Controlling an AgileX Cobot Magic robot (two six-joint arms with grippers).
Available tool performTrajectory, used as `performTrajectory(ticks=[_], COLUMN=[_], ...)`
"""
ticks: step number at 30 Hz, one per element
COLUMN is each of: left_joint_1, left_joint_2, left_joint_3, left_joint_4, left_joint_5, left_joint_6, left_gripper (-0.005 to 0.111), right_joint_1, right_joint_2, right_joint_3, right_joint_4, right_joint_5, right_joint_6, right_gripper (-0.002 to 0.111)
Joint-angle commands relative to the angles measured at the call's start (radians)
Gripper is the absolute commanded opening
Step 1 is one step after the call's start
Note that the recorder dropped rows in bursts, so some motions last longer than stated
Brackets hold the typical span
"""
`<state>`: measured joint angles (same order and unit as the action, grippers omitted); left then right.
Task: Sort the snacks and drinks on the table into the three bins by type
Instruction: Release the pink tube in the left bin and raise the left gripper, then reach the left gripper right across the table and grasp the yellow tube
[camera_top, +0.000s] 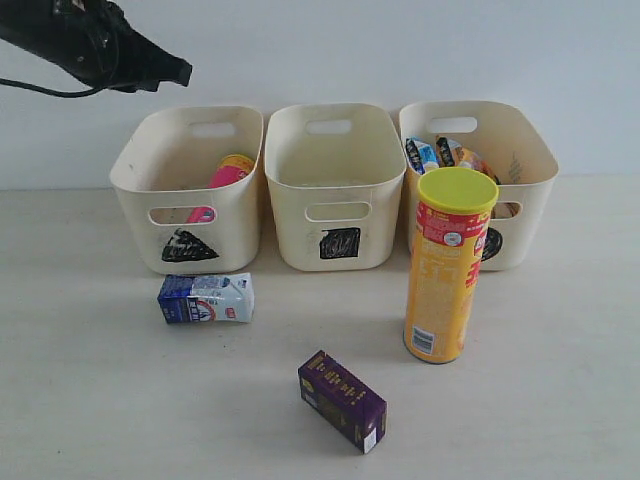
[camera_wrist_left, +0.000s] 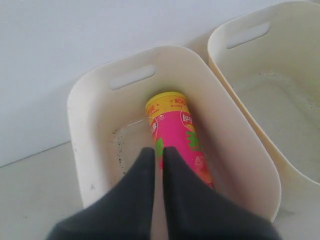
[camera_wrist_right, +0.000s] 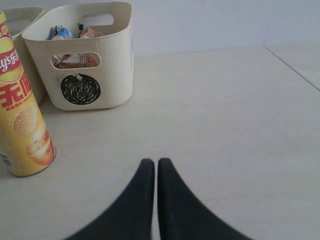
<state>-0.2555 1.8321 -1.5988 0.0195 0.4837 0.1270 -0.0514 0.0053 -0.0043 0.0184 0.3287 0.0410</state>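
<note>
Three cream bins (camera_top: 290, 200) line the surface (camera_top: 100, 400): the triangle bin (camera_top: 135, 195) holds the pink tube (camera_wrist_left: 180, 145), and the circle bin (camera_top: 535, 165) holds crinkly bags (camera_top: 440, 155). The yellow tube (camera_top: 445, 270), milk carton (camera_top: 206, 298) and purple carton (camera_top: 342, 400) sit outside. The left hand (camera_wrist_left: 159, 152) hangs closed and empty over the triangle bin; the right hand (camera_wrist_right: 152, 165) is closed too.

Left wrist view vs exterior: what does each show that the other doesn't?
Only left wrist: the pink tube at full length, lying in the left bin, with the shut left tool above it; also the middle bin's floor.
Only exterior: the upright yellow tube, milk carton, purple carton, third bin holding bags, and the bins' black marks.
Both: the pink tube in the left bin, with the middle bin beside it.
</note>
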Motion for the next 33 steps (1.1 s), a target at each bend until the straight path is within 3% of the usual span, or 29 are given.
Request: performTrajectory(ticks=[1,12,15,20,25,30,33], left_joint_1=[-0.015,-0.150,-0.177,-0.185,-0.185,-0.185,-0.185], left_joint_2=[-0.088,-0.213,-0.215,-0.215,-0.206,-0.161,-0.113], left_joint_3=[0.169,0.564,0.647,0.753,0.766,0.766,0.766], left_joint_4=[-0.011,0.028,0.126,0.416,0.722,0.869,0.923], left_joint_5=[-0.209,-0.784,-0.934,-1.200,-1.282,-1.348,-1.397], left_joint_6=[0.030,0.057,-0.007,-0.292,-0.510,-0.629,-0.633], left_gripper=[0.004,0.004,0.004,0.004,0.004,0.005,0.017], right_joint_1=[0.002,0.002,0.002,0.002,0.002,0.002,0.002], right_joint_2=[-0.005,-0.005,-0.005,-0.005,-0.005,-0.005,-0.005], right_joint_3=[0.004,0.004,0.004,0.004,0.004,0.004,0.004], right_joint_4=[-0.001,-0.001,-0.001,-0.001,-0.001,-0.001,-0.001], right_joint_5=[-0.008,-0.008,-0.008,-0.008,-0.008,-0.008,-0.008], right_joint_6=[0.003,0.003,0.003,0.003,0.003,0.003,0.003], right_gripper=[0.000,0.000,0.000,0.000,0.000,0.000,0.000])
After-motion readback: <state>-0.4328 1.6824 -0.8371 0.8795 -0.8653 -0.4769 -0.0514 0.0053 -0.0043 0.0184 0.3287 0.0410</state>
